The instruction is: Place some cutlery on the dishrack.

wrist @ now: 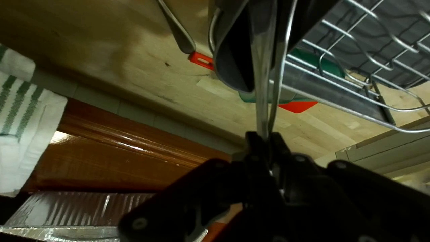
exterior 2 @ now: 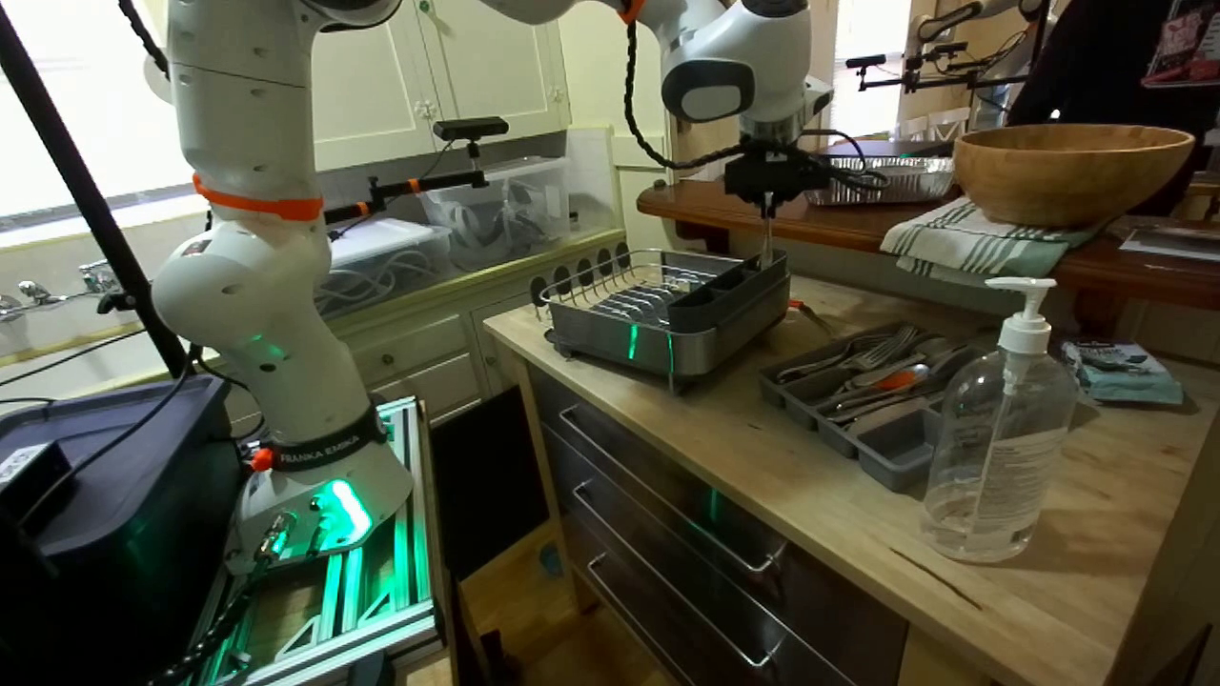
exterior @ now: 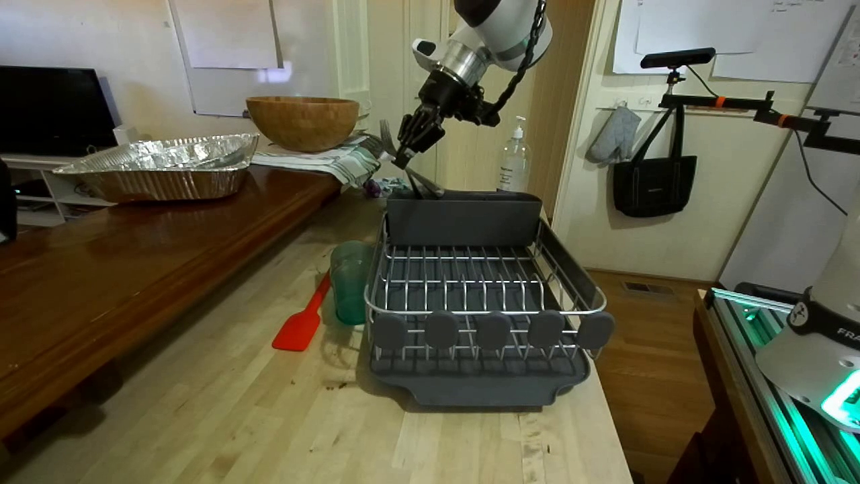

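On the desk (exterior: 201,423) stands the dishrack (exterior: 484,391); above its caddy (exterior: 463,222), the pincer (wrist: 264,137), nearly closed, grips cutlery (wrist: 262,77). A cup (exterior: 351,286) stands just beside the dishrack, a spatula (exterior: 299,329) near it; farther along are a tray (exterior 2: 894,455) and a bottle (exterior 2: 986,486).

In an exterior view, cream panelling (exterior: 390,40) right behind the claw (exterior: 403,160); pale wall (exterior: 134,40) with white sheets (exterior: 225,33) further left, dark flat screen (exterior: 54,111) on a white shelf unit (exterior: 77,188) far left. Glossy brown wood ledge (exterior: 161,269) left of claw and lower; pale wood worktop (exterior: 215,417) below claw. Brown wood floor (exterior: 665,343) with vent (exterior: 648,288), lower right of claw. In an exterior view, big bright window (exterior 2: 95,76) far left of claw, cream cupboards (exterior 2: 496,67) left and above, smaller bright window (exterior 2: 867,29) up right, well behind. Dark drawer fronts (exterior 2: 677,548) below claw, shaded. Wrist view: glare (wrist: 59,137) on the ledge, left of claw.
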Tool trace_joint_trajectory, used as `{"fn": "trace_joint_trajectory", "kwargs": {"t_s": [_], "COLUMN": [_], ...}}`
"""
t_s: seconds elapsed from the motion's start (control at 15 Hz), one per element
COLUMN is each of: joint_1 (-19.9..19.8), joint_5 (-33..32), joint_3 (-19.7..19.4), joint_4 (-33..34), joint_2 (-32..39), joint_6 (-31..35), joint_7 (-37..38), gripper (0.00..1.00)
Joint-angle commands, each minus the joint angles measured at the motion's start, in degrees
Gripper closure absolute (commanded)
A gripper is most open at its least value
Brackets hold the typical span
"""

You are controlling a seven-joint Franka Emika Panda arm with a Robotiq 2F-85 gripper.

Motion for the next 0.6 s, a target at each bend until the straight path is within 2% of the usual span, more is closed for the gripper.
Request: {"fn": "trace_joint_trajectory", "kwargs": {"t_s": [0.0,0.33,0.53], "joint_1": [0.02,0.11,1.13], "joint_5": [1.43,4.58,4.62], "joint_3": [-0.03,0.69,0.48], "joint_4": [-1.64,-1.64,-1.21], "joint_2": [-0.63,-0.77,-0.12], "joint_6": [-0.13,2.91,2.74], "joint_7": [-1.22,-3.48,-0.68], "gripper": [0.97,0.97,0.97]}}
